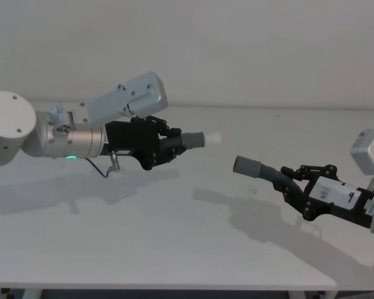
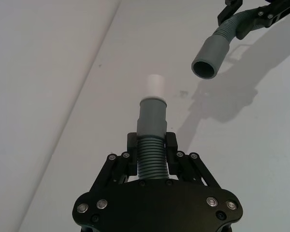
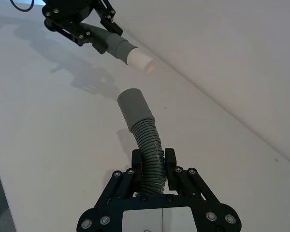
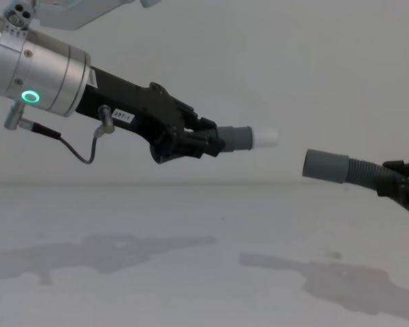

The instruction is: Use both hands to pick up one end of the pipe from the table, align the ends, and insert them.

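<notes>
Grippers are both raised above the white table, each clamped on the ribbed middle of one hose piece. By the left gripper a grey hose piece is held, its cuff and a pale narrower tip projecting beyond the fingertips toward the other arm. By the right gripper a curved hose piece is held, whose open hollow cuff faces that tip across a clear gap, the two ends apart and nothing inserted.

Silver arm, black claw
</notes>
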